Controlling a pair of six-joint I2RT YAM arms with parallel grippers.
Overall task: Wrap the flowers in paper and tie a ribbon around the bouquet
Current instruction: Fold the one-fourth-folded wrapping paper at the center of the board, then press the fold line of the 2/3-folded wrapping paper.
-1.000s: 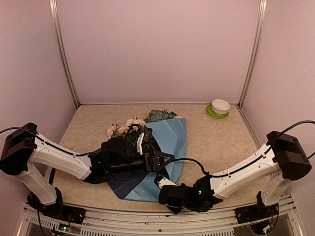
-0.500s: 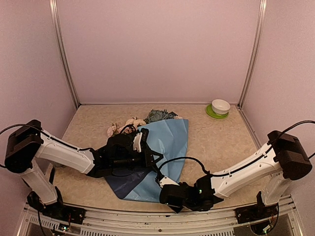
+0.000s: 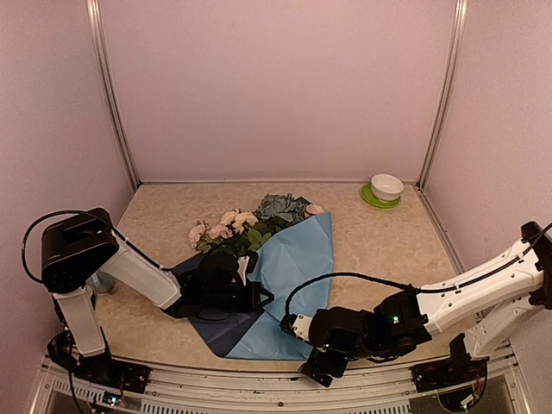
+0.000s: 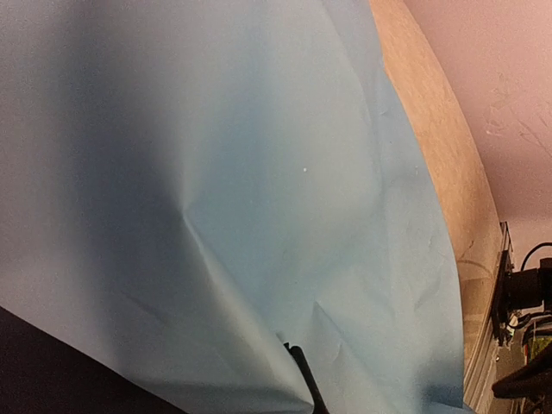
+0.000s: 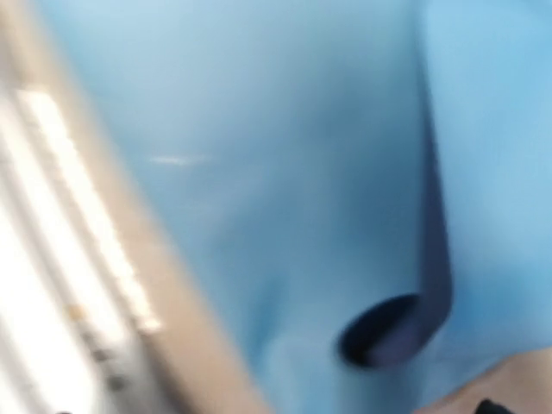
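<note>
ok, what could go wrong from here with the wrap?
The paper is folded in a loose curl, not tucked, so it may spring open.
The right arm's black cable arcs over the paper's right edge and could snag or drag it.
The flowers poke past the far edge, so tugging the paper may shift them.

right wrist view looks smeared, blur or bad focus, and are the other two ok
right wrist: motion blur, the paper and table smeared into streaks; left wrist: creases sharp, broad shadow on the frame's left; top: crisp, even pinkish light, no glare.
</note>
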